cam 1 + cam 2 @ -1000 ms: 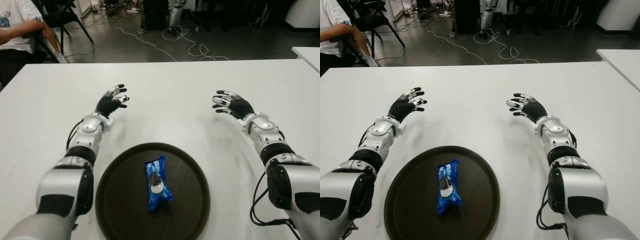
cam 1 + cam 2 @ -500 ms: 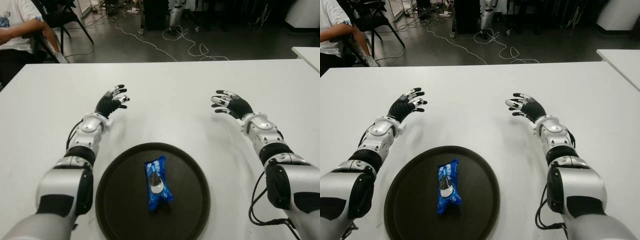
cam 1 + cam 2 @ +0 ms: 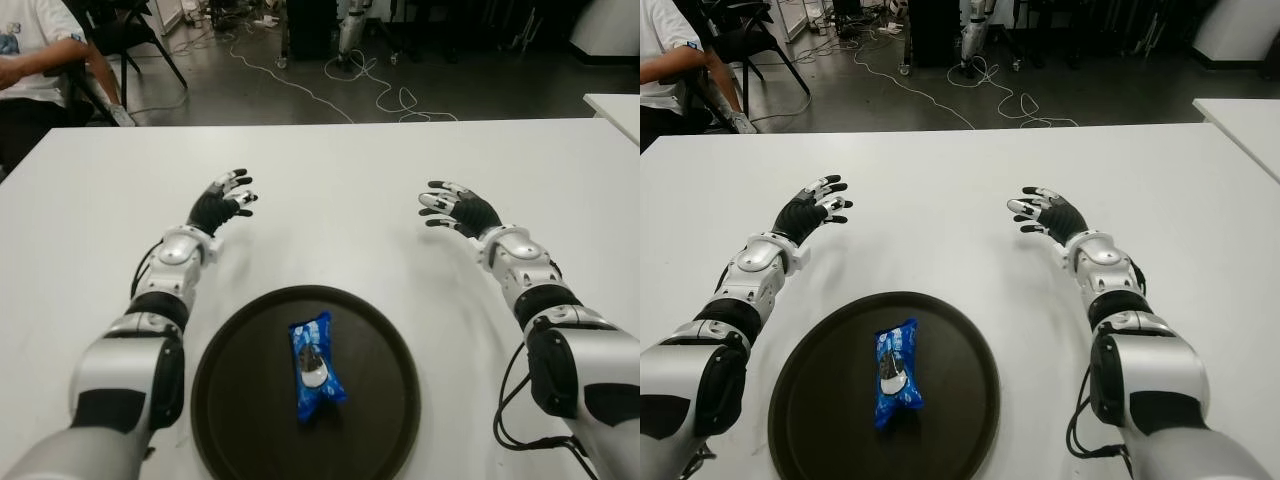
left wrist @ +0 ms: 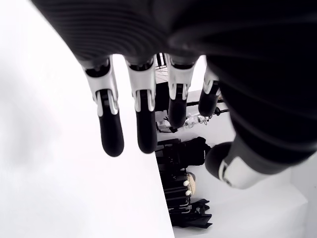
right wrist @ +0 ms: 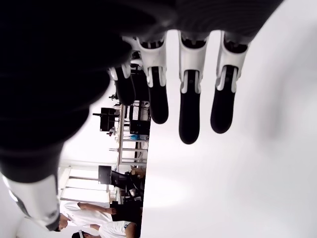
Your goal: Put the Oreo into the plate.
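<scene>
I log the blue foil-wrapped Oreo packet (image 3: 314, 368) lying inside the round dark plate (image 3: 235, 400) on the white surface (image 3: 340, 190), left robot hand (image 3: 221, 204) at 11 o'clock and right robot hand (image 3: 455, 210) at 1 o'clock both spread empty; task looks done.

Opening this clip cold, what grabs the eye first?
The blue Oreo pack lying in the middle of the dark round plate, close to the robot on the white table. Beyond the plate, the left hand and right hand show over the table with fingers spread, holding nothing. A seated person shows at the far left edge.
</scene>
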